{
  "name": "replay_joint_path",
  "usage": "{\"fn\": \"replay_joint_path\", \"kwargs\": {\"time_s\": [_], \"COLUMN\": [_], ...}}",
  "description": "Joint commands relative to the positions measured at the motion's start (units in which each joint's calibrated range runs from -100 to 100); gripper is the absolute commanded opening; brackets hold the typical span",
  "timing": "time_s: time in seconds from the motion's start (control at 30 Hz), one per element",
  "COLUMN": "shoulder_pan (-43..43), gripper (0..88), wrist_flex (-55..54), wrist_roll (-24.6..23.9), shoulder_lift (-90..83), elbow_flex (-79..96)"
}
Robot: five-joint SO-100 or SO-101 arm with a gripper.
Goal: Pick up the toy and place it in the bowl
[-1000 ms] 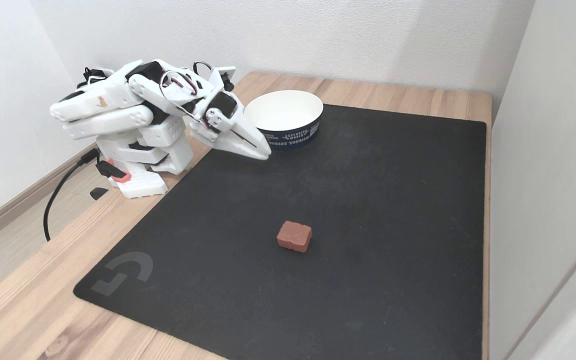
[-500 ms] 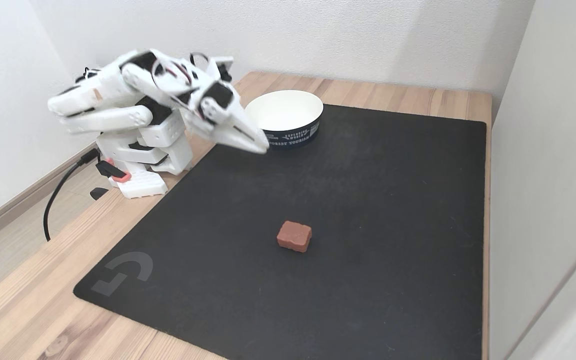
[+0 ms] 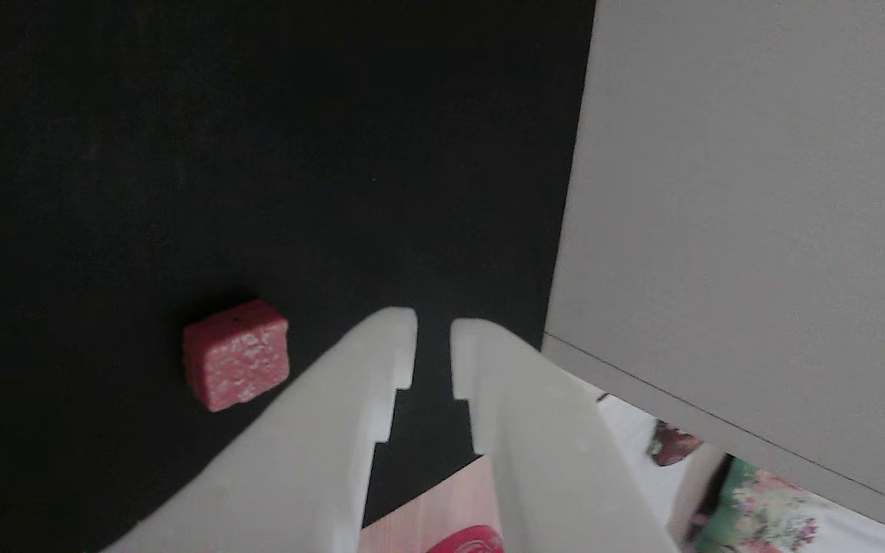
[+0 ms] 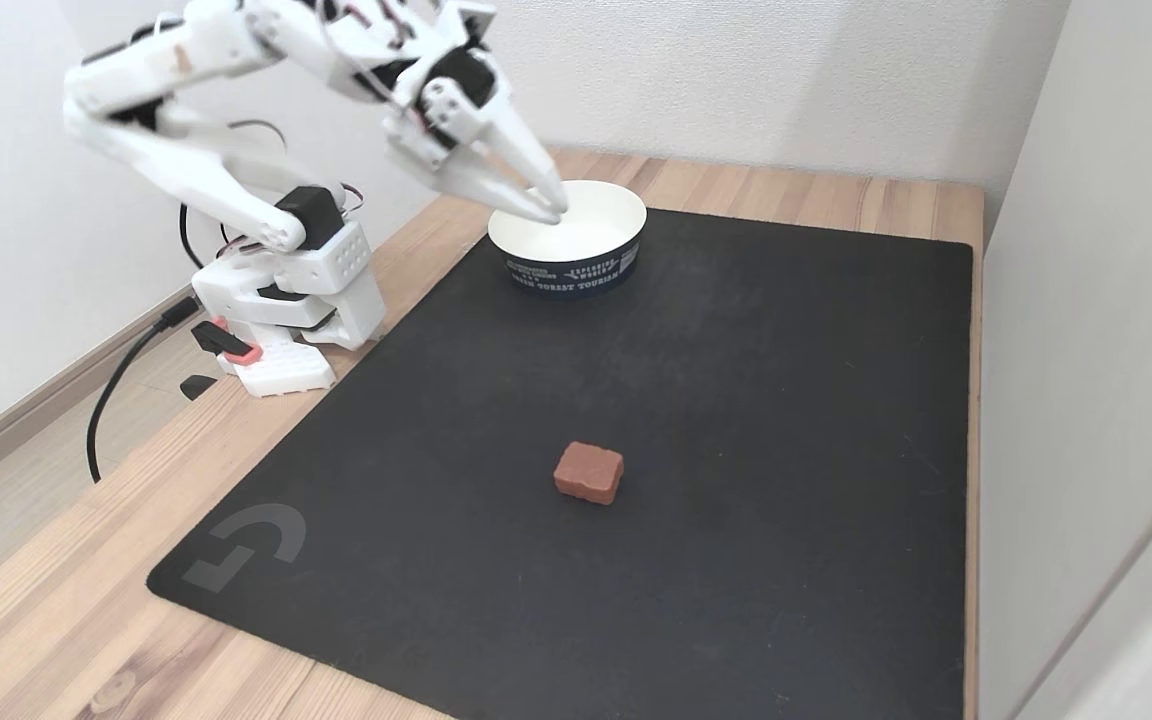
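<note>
The toy [image 4: 588, 472], a small red-pink block, lies alone near the middle of the black mat [image 4: 766, 360] in the fixed view. The white bowl [image 4: 576, 272], with a dark printed band, stands at the mat's far edge. My gripper [image 4: 548, 208] hangs in the air in front of the bowl's near-left rim, well above and far from the toy. In the other view the two white fingertips stand slightly apart, so the gripper [image 3: 433, 338] is open with nothing between them. The toy [image 3: 236, 355] there shows its white-speckled face, to the left of the fingers.
The arm's base [image 4: 286, 300] is clamped at the wooden table's left edge, with a black cable trailing off. A pale grey wall panel [image 4: 1086, 300] borders the table on the right, and the panel [image 3: 757, 192] also shows in the other view. A red object [image 3: 465, 541] peeks in at that view's bottom edge.
The arm has unfolded from its low rest pose and lifted up. The gripper rose from just above the mat to the height of the bowl's rim. Toy and bowl have not moved.
</note>
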Motion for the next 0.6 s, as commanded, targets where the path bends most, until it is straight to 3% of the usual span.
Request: {"fn": "replay_joint_path", "kwargs": {"time_s": [0.0, 0.27, 0.57], "shoulder_pan": [2.72, 14.26, 22.71], "gripper": [2.3, 2.3, 2.2], "wrist_flex": [1.13, 13.16, 13.92], "wrist_roll": [0.1, 0.2, 3.08], "shoulder_lift": [9.65, 26.4, 36.82], "elbow_flex": [-10.92, -31.2, -41.48]}}
